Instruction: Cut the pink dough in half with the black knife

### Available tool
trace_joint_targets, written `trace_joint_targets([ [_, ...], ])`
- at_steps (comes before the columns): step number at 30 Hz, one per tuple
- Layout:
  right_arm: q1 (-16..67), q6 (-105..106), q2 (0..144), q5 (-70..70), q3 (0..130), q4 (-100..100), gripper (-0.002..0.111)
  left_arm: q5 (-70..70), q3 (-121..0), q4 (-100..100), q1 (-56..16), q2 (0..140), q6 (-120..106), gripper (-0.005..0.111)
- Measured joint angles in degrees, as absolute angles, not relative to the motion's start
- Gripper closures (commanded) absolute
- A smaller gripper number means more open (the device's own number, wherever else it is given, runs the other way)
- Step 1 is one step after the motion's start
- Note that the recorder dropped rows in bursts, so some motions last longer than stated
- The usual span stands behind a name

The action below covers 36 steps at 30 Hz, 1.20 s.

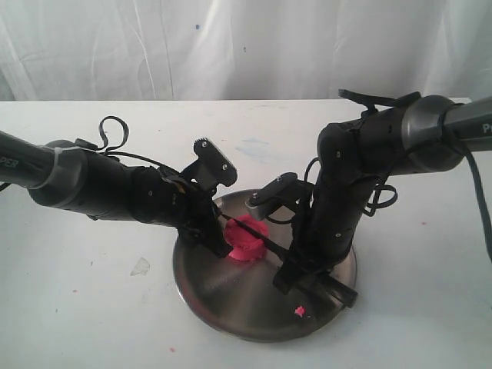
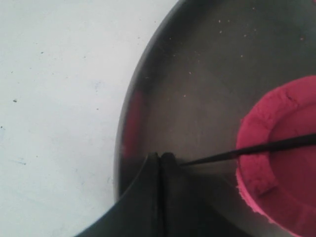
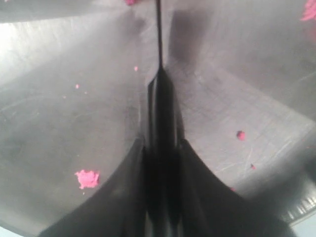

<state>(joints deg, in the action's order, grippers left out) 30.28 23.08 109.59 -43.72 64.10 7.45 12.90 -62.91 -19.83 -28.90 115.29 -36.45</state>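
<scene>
Both grippers clench the knife, right on the handle, left pinching the tip, steadying it across the dough between them.

Exterior high frontal view, wrist cameras close, all sharing steel plate

Your right gripper is clamped on the black knife, blade edge-on over the steel plate; pink crumbs lie scattered on it.
</scene>
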Motion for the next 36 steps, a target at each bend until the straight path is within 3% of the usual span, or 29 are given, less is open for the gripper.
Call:
trace_joint_targets([
  [17, 30.3, 23.1, 110.1, -44.1, 64.4, 7.5, 0.108, 7.9, -61.7, -19.8, -28.8, 107.5, -35.2, 0.107],
  [36, 30.3, 23.1, 110.3, -43.9, 64.4, 7.6, 0.108, 11.8, -61.7, -9.1, -28.8, 110.3, -26.0, 0.107],
])
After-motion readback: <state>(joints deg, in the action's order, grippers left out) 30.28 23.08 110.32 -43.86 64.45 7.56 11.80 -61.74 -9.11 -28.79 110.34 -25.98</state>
